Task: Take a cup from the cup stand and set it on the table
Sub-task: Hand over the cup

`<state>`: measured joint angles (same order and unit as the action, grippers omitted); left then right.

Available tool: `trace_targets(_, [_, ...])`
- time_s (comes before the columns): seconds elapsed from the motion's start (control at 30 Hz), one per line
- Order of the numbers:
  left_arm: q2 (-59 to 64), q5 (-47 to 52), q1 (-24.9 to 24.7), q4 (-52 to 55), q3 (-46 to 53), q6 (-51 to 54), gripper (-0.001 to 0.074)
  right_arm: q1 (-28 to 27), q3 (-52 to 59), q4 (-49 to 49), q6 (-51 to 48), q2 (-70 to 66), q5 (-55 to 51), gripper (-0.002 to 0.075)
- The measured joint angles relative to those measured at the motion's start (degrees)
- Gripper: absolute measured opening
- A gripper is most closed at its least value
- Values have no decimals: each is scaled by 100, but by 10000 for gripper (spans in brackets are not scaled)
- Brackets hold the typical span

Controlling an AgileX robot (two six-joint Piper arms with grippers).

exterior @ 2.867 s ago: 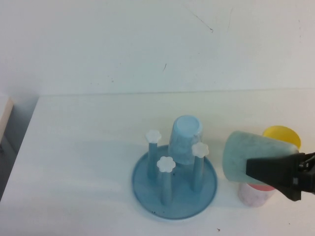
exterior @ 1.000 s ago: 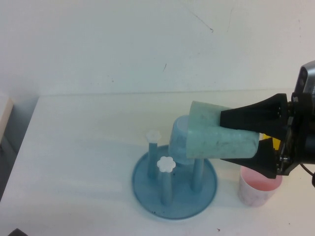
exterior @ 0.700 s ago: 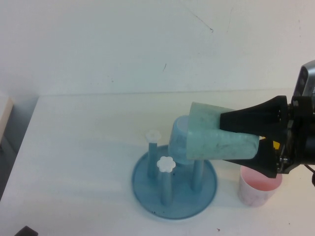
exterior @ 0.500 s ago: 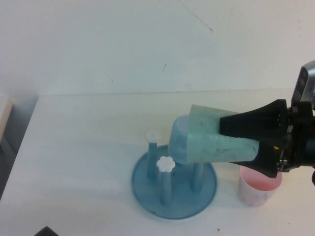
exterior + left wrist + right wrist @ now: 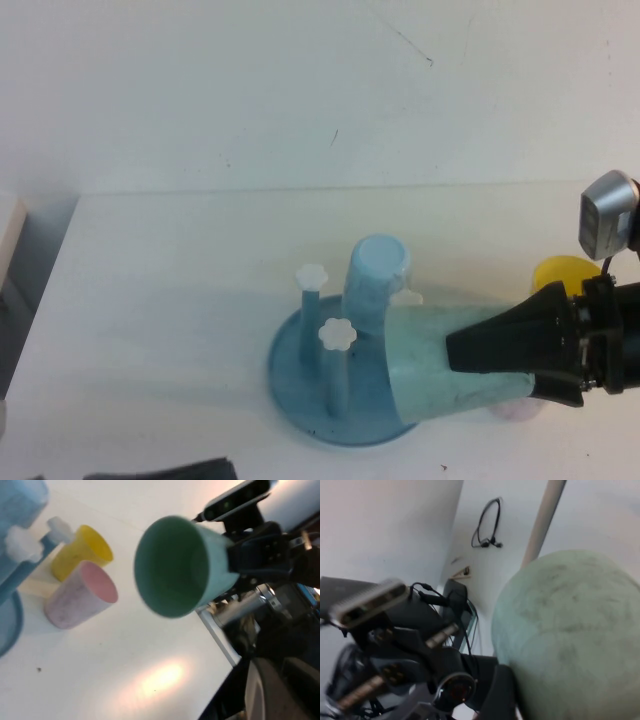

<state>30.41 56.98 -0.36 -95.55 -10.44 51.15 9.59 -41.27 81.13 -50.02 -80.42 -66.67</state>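
My right gripper (image 5: pixel 458 352) is open around the mint-green cup (image 5: pixel 430 360). It holds the cup on its side, at the front right of the cup stand (image 5: pixel 300 375), with the mouth facing the stand and overlapping its rim. The left wrist view looks into the cup's open mouth (image 5: pixel 172 567). The cup's speckled wall fills the lower right of the right wrist view (image 5: pixel 575 635). The stand's pegs with white caps (image 5: pixel 338 334) stand upright. Only a dark part of my left arm (image 5: pixel 165 469) shows, at the bottom edge of the high view, in front of the stand on the white table (image 5: pixel 170 300).
A light blue cup (image 5: pixel 372 282) sits upside down on a back peg of the stand. A yellow cup (image 5: pixel 560 273) and a pink cup (image 5: pixel 80 600) stand right of the stand, the pink one mostly hidden under my right gripper in the high view.
My right gripper has come toward the stand with the cup, from farther right. My left arm has entered at the bottom edge.
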Motion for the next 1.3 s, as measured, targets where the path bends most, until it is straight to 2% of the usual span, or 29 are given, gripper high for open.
trace_targets(0.1, [949, 544, 0, 0, -684, 302, 87, 0, 0, -66, -39, 0, 0, 604])
trace_targets(0.23, [2127, 952, -27, -9, -1424, 631, 277, 0, 0, 13, -141, 0, -20, 604])
trace_targets(0.3, [2485, 952, -177, -21, -1650, 978, 358, 0, 0, 127, -200, 0, -20, 604])
trace_targets(0.37, [2789, 952, -424, -21, -1806, 1332, 395, 0, 0, 324, -255, 0, -20, 604])
trace_targets(0.63, [3595, 606, -1433, -21, -2165, 2097, 420, 0, 0, 1100, -559, 0, -20, 604])
trace_targets(0.87, [4076, 432, -1713, -21, -2800, 2405, 420, 0, 0, 1150, -652, 0, -20, 604])
trace_targets(1.0, [4172, 328, -1851, -32, -3081, 2956, 420, 0, 0, 1150, -675, 0, -20, 604])
trace_targets(1.3, [4184, -311, -2535, -32, -3251, 4032, 421, 0, 0, 1153, -721, 0, -45, 604])
